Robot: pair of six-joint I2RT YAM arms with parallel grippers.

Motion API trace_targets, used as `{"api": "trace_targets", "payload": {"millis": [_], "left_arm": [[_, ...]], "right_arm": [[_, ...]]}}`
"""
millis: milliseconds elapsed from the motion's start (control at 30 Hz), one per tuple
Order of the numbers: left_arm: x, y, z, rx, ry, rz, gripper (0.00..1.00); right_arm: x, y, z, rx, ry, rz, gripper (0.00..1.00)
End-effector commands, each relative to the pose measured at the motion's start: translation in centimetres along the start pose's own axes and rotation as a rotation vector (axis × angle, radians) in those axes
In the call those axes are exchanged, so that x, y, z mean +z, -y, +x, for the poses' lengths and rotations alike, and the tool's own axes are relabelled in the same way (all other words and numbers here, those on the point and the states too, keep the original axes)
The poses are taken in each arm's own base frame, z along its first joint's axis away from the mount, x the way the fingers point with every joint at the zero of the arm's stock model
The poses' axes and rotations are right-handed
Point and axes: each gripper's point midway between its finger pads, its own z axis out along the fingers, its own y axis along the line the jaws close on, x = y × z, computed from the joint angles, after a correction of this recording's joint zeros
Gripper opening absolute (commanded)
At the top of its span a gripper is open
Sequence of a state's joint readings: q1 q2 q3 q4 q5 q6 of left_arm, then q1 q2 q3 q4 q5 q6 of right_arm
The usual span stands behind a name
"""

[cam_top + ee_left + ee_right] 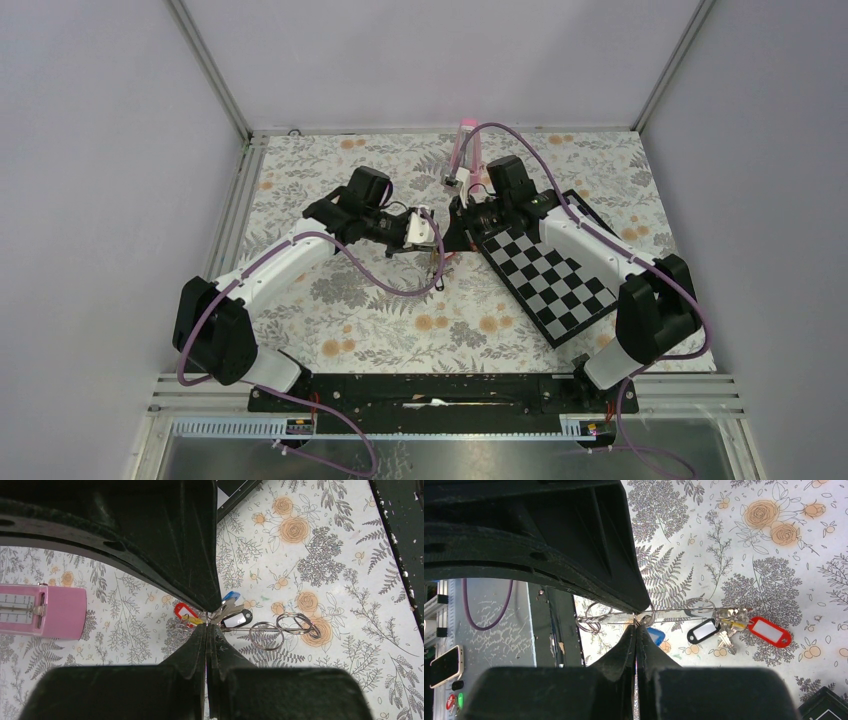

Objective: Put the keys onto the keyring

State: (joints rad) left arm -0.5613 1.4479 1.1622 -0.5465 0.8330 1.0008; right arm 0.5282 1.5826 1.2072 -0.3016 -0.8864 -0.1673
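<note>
**Keys of small silver metal (726,641) and silver wire keyring (300,622) hung in the air from two closed pincers**

The keys sat among coloured plastic tags: a blue tag (231,596), a black tag (238,618), a red tag (184,611) and a sliver of yellow plastic (195,621). The loops of the keyring stretched away from them in a line well above the floral-print tabletop (330,555), near the middle of it.

The left pincer (207,619) had its black fingers pressed together, their tips right at the key end of the bunch. The right pincer (639,623) was likewise closed, its tips meeting over the wire loops partway along the line.

From above, both pincers met nose to nose over the bunch. The right arm reached across a black-and-white chequered board (550,272). A pink metronome-like block (42,611) stood beyond the pincers, towards the far edge.
</note>
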Motion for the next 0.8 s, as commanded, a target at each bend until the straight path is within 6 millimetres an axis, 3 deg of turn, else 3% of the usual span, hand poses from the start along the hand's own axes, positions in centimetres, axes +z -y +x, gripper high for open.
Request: {"api": "trace_targets", "payload": {"millis": [0,600,767], "left_arm": [[-0.6,-0.3,-3.0,0.055,0.079,-0.02,0.0],[-0.7,-0.4,-3.7,0.025,0.118,-0.022,0.0],[-0.9,-0.4,-4.2,-0.002,0.16,-0.016,0.0]], "right_arm": [[-0.3,0.8,-0.6,-0.019,0.026,0.018,0.0],[-0.2,1.2,0.1,-0.005,0.015,0.026,0.0],[-0.3,0.8,0.1,-0.024,0.025,0.016,0.07]]}}
